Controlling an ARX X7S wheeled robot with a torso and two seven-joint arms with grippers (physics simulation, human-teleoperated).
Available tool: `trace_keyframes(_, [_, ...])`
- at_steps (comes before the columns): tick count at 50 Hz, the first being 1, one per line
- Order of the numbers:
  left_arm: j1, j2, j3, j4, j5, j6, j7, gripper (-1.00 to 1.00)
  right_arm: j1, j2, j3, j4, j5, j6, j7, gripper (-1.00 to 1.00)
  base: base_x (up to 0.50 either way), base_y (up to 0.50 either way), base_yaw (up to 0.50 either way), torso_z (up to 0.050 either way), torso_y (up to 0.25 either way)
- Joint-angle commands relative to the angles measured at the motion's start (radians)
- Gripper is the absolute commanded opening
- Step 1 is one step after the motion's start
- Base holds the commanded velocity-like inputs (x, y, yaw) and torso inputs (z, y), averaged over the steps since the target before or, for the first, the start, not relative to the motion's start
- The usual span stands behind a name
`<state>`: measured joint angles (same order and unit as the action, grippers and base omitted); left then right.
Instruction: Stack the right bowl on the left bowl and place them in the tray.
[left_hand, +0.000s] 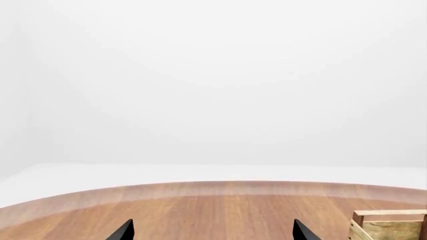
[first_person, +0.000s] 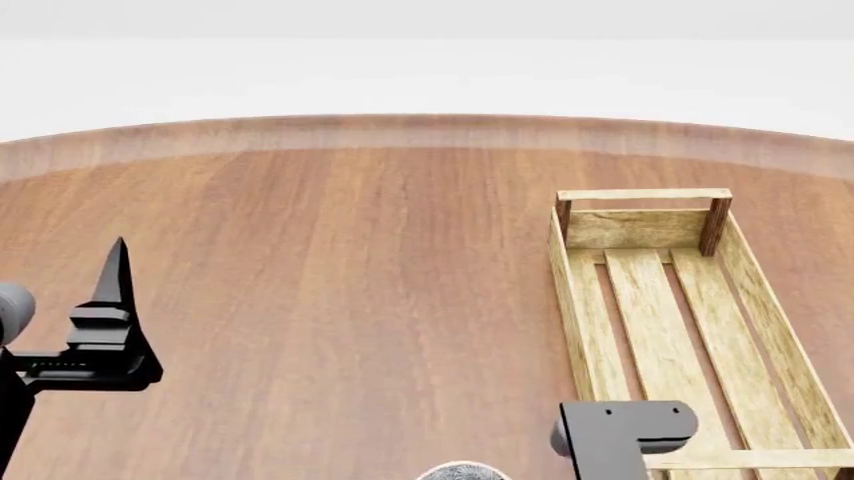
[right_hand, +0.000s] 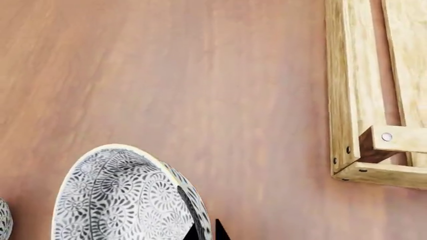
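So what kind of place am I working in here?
Likely a bare simulated tabletop: a round wooden table against blank white surroundings, with only a slatted wood tray and two patterned bowls.

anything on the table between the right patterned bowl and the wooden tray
Nothing visible does. In the right wrist view, only bare table lies between the right patterned bowl and the tray. The tray's slatted bottom also looks empty in the head view.

tray (first_person: 650, 300): on table (first_person: 334, 280), right side | right bowl (right_hand: 127, 200): held by its rim in right gripper, apart from tray corner
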<state>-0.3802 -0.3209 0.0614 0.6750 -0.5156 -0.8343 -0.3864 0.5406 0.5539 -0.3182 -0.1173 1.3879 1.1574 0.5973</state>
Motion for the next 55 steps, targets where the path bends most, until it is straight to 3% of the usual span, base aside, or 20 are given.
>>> trace_keyframes(1, [-0.004,-0.003,0.002,0.000,-0.006,0.000,-0.004,1.00,0.073,0.003,0.045,-0.036,0.082,0.023,0.067,-1.00,0.00,0.00,0.00,0.000,0.000])
trace_keyframes(18, [-0.009,-0.005,0.008,0.007,-0.015,-0.004,-0.014,1.00,0.117,-0.039,0.015,0.013,0.064,0.006,0.006,-1.00,0.00,0.00,0.00,0.000,0.000])
trace_keyframes(55, [-0.025,-0.014,0.014,0.022,-0.040,-0.020,-0.035,1.00,0.430,-0.494,-0.325,0.597,-0.201,-0.114,-0.412,-1.00,0.00,0.00,0.00,0.000,0.000])
